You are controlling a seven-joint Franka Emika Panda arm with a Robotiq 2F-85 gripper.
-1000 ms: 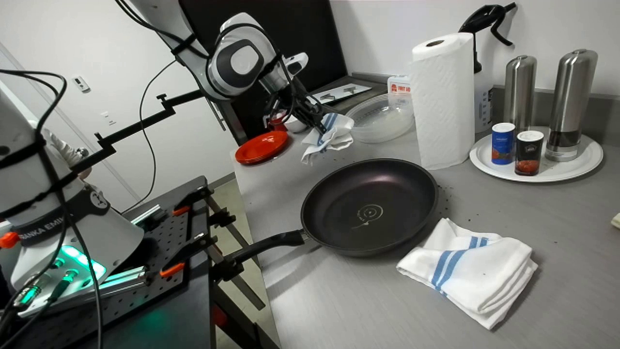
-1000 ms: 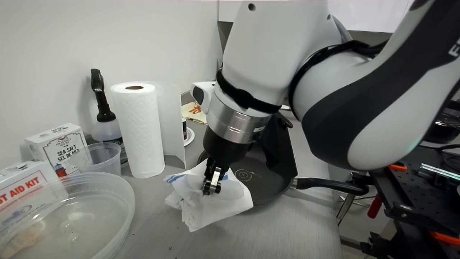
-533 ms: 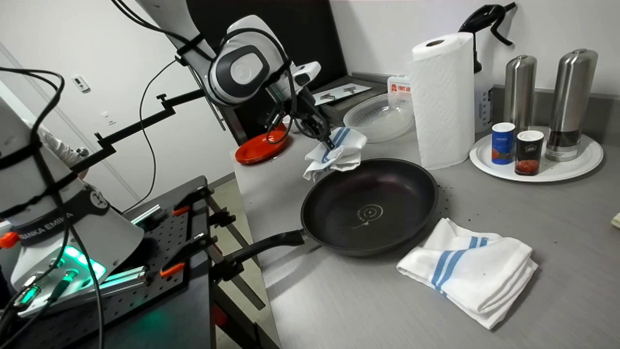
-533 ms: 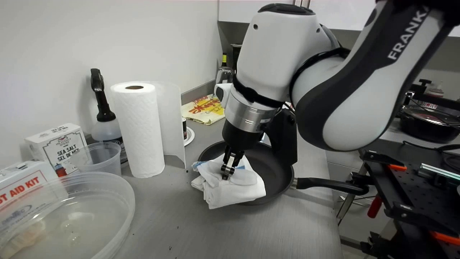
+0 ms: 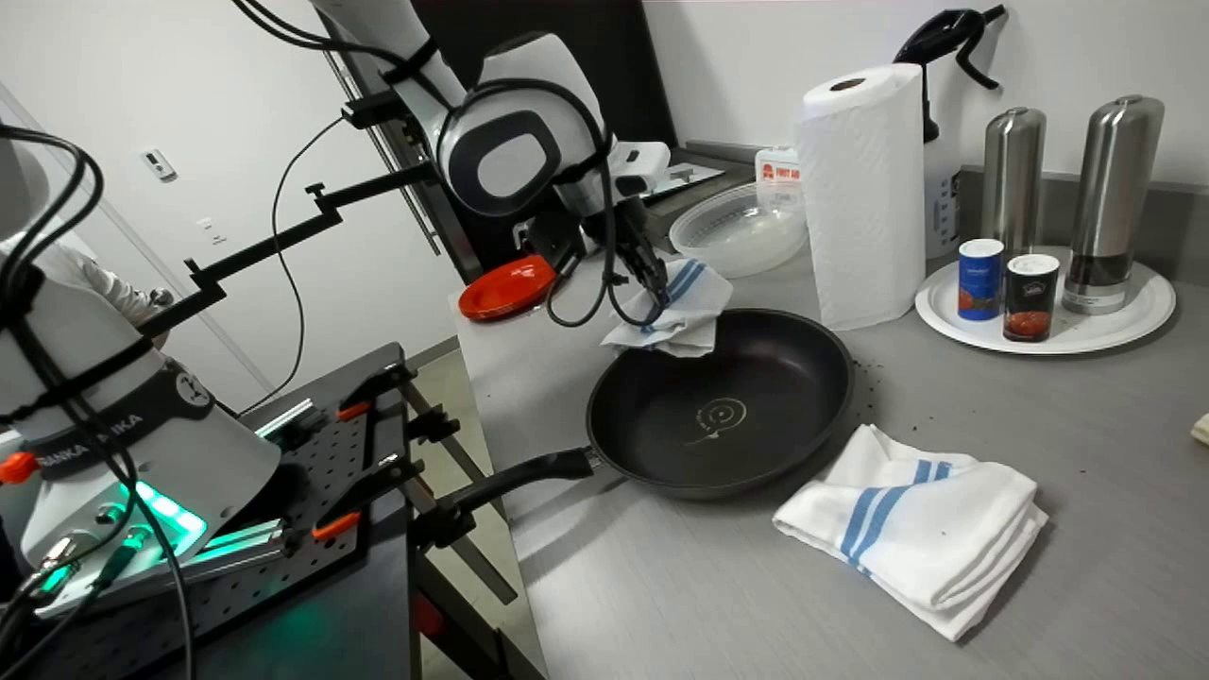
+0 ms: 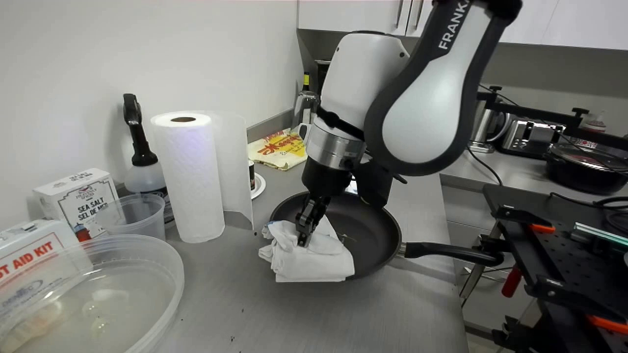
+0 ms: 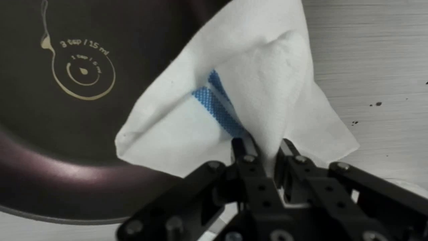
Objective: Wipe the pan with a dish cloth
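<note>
The dark pan [image 5: 723, 416] sits on the grey counter and shows in an exterior view [image 6: 375, 240] and in the wrist view [image 7: 100, 134]. My gripper [image 7: 262, 150] is shut on a white dish cloth [image 7: 174, 134] with blue stripes, pinching a fold of it. The held cloth hangs over the pan's rim in both exterior views [image 5: 694, 326] [image 6: 314, 264], partly over the pan and partly over the counter. I cannot tell whether it touches the pan. A second folded white cloth [image 5: 930, 534] with blue stripes lies on the counter beside the pan.
The pan's handle [image 5: 519, 472] reaches past the counter edge. A paper towel roll [image 5: 864, 198] stands close to the pan. A white plate [image 5: 1148, 307] holds grinders and spice jars. A clear round container [image 6: 162, 294], a first aid box [image 6: 39, 255] and red plates [image 5: 507, 288] are nearby.
My gripper has carried the held cloth from beside the pan to over its rim. The gripper has also tilted. The pan and the second cloth have not moved.
</note>
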